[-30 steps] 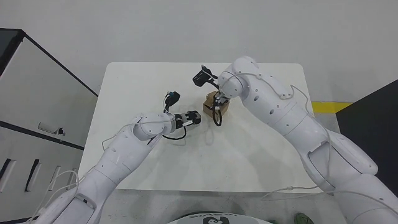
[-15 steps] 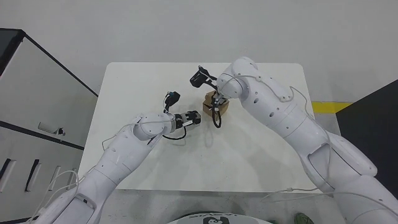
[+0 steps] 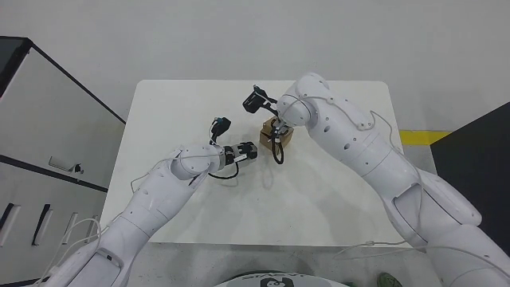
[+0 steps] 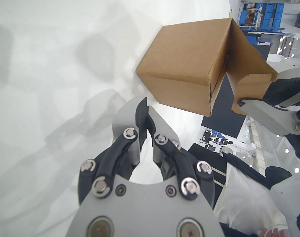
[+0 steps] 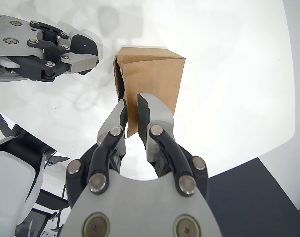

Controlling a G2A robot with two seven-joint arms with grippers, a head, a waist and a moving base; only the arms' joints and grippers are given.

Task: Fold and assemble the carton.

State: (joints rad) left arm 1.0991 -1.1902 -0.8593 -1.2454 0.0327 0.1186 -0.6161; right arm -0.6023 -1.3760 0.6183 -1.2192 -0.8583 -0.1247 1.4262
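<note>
Holding carton (image 5: pixel 152 80), near the middle of table (image 3: pixel 335 207), by one open end flap pinched in right gripper (image 5: pixel 132 114); left gripper (image 4: pixel 145 117) just beside, jaws clenched on nothing; next step, likely: folding that flap closed.

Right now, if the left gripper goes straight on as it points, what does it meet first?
Most likely the near corner of the carton, just ahead of the left gripper; depth is unclear, so it might skim past.
</note>
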